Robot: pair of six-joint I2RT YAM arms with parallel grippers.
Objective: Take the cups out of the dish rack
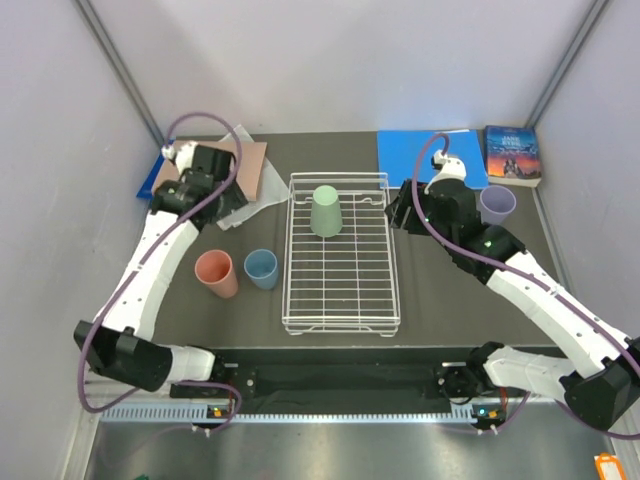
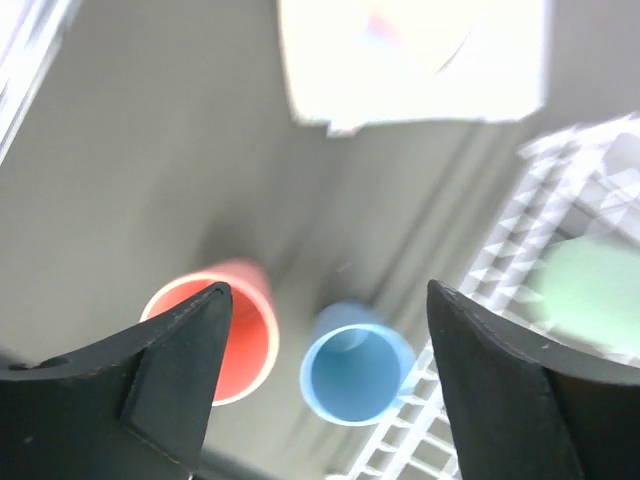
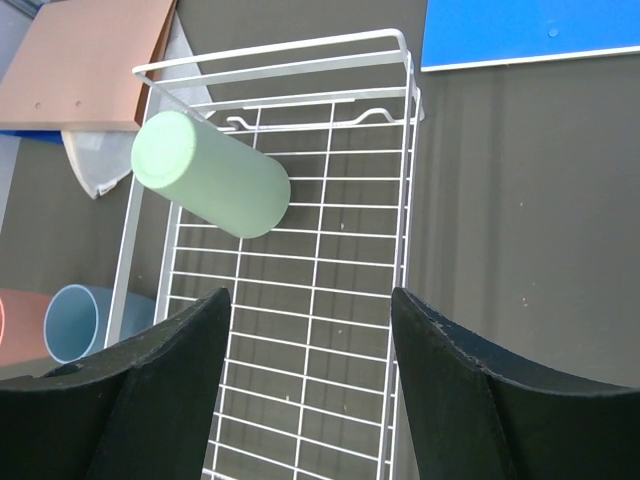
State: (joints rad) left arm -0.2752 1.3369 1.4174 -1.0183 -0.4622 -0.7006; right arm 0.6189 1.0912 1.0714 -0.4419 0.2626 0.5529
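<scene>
The white wire dish rack (image 1: 342,300) lies mid-table, also in the right wrist view (image 3: 330,330). A pale green cup (image 1: 326,211) stands upside down at its far end (image 3: 210,187). The salmon pink cup (image 1: 216,273) and light blue cup (image 1: 261,268) stand upright on the table left of the rack; both show in the left wrist view, pink (image 2: 235,335) and blue (image 2: 355,365). The lilac cup (image 1: 497,204) stands at the far right. My left gripper (image 2: 325,300) is open and empty, high above the pink and blue cups. My right gripper (image 3: 310,305) is open and empty over the rack's right side.
A blue folder (image 1: 425,155) and a book (image 1: 512,153) lie at the back right. A brown board (image 1: 245,165) with white paper (image 1: 250,205) lies at the back left. Grey walls close the sides.
</scene>
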